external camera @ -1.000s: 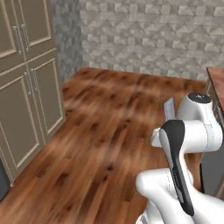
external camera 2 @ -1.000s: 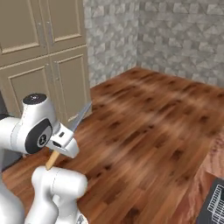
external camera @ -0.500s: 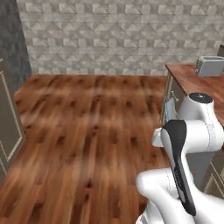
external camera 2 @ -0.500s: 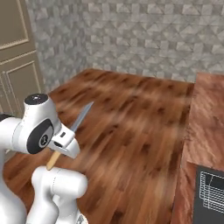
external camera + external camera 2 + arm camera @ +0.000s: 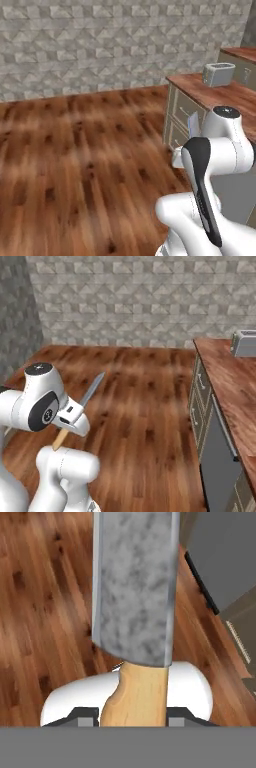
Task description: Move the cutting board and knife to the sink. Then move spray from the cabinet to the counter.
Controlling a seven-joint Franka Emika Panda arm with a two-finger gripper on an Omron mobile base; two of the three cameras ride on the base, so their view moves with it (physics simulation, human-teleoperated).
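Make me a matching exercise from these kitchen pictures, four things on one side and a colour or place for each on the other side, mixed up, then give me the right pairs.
Things
1. knife
2. toaster
3. counter
4. back wall

Descriptions
A. grey stone tiles
B. held in the gripper by its yellow-orange handle, blade pointing away from the hand
C. glossy red-brown wood top over beige drawer fronts
D. grey box standing on the worktop

Pairs: 1-B, 2-D, 3-C, 4-A
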